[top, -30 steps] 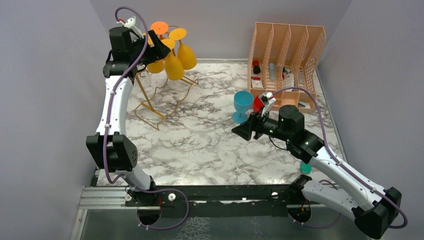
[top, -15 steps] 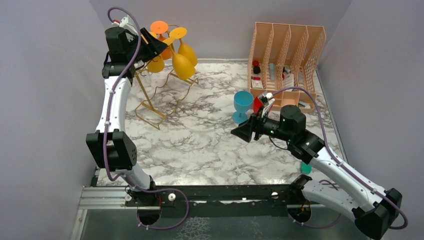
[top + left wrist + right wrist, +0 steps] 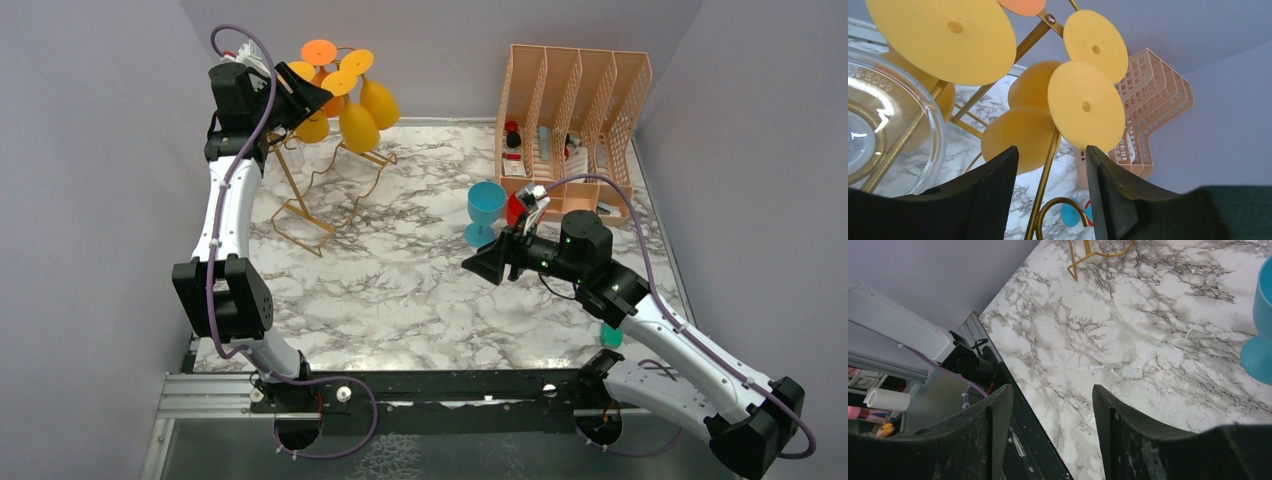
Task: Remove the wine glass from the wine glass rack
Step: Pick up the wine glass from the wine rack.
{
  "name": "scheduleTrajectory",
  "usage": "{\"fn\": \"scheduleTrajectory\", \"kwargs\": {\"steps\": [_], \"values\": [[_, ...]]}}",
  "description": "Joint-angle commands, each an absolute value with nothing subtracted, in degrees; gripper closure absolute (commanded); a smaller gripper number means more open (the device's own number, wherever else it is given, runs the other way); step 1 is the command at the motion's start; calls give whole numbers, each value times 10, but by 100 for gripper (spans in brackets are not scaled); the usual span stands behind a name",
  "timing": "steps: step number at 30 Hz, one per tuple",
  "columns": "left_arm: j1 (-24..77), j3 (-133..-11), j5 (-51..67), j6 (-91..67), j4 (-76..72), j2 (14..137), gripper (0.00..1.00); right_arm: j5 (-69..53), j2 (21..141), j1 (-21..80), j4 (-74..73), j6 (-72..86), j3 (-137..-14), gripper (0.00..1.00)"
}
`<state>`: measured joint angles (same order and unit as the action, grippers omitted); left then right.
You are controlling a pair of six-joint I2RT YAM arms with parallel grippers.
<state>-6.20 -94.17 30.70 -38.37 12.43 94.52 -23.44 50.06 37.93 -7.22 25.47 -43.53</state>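
Grasp step: left gripper [image 3: 1051, 152] at glass [image 3: 358, 126] on rack [image 3: 1029, 38], counter's far-left corner; cannot tell if gripped. Right gripper [image 3: 1050, 390] open, empty. Next: unhook glass.

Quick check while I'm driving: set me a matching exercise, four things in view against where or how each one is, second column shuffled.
1. wine glass rack
2. blue goblet
3. peach file organiser
4. right hand

A. upright on the table, beside the organiser
B. far left, yellow glasses hanging from it
C. open, above mid-table
D. far right, at the back

Pairs: 1-B, 2-A, 3-D, 4-C
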Motion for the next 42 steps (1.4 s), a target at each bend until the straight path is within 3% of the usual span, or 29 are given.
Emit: {"fn": "scheduleTrajectory", "kwargs": {"steps": [1, 18, 25, 42], "values": [[-66, -934, 338, -410, 78, 929, 41, -243, 492, 381, -59, 254, -429, 37], [-67, -973, 334, -430, 85, 950, 35, -237, 493, 381, -68, 250, -430, 37], [-66, -981, 334, -446, 81, 971, 47, -236, 491, 381, -67, 250, -429, 37], [-65, -972, 309, -461, 73, 971, 63, -235, 494, 381, -73, 254, -435, 37]]}}
